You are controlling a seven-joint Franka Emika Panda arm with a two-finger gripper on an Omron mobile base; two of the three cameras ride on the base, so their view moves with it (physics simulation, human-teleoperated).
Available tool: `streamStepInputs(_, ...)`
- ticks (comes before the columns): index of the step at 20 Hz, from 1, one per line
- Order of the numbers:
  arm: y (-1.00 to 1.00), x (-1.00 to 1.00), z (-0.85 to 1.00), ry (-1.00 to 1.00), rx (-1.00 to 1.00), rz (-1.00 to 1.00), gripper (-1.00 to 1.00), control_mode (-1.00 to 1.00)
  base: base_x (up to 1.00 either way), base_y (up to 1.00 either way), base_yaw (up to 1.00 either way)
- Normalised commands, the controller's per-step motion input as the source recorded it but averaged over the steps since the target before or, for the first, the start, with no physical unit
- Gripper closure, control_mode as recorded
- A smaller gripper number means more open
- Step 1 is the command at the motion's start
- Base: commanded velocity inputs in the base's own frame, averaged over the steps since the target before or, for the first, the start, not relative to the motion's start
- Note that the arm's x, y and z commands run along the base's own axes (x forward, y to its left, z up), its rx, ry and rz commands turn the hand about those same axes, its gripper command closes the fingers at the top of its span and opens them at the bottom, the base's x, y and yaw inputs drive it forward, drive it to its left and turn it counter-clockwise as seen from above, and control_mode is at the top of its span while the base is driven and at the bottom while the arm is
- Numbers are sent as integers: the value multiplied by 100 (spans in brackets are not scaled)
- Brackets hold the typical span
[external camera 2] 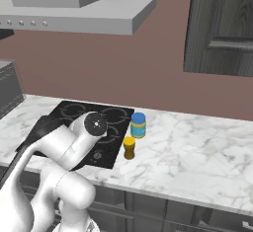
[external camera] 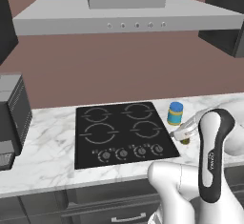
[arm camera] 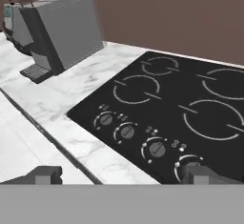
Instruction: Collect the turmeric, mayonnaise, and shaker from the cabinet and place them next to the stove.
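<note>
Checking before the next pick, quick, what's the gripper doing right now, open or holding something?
Gripper: open and empty, fingertips spread wide over the stove's front edge.

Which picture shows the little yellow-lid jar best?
The right base view: the turmeric stands whole on the counter beside the stove. In the left base view the arm covers most of it.

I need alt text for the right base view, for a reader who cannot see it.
A blue-lidded mayonnaise jar and a yellow-lidded turmeric jar stand on the white marble counter, just right of the black stove. The white robot arm rises at lower left; a dark grey cabinet hangs at upper right.
</note>
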Motion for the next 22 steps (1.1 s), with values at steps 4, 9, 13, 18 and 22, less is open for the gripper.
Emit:
streamStepInputs(4, 66, -38, 1, 11, -12, -21, -100, -100, 0, 0, 0)
streamStepInputs(9, 65, -31, 0, 1, -11, -18, -100, -100, 0, 0, 0)
streamStepInputs(13, 52, -6, -7, 0, -6, -7, -100, -100, 0, 0, 0)
streamStepInputs(18, 14, -6, -3, 0, 0, 0, -100, -100, 0, 0, 0)
streamStepInputs(22, 0, -34, -10, 0, 0, 0, -100, -100, 0, 0, 0)
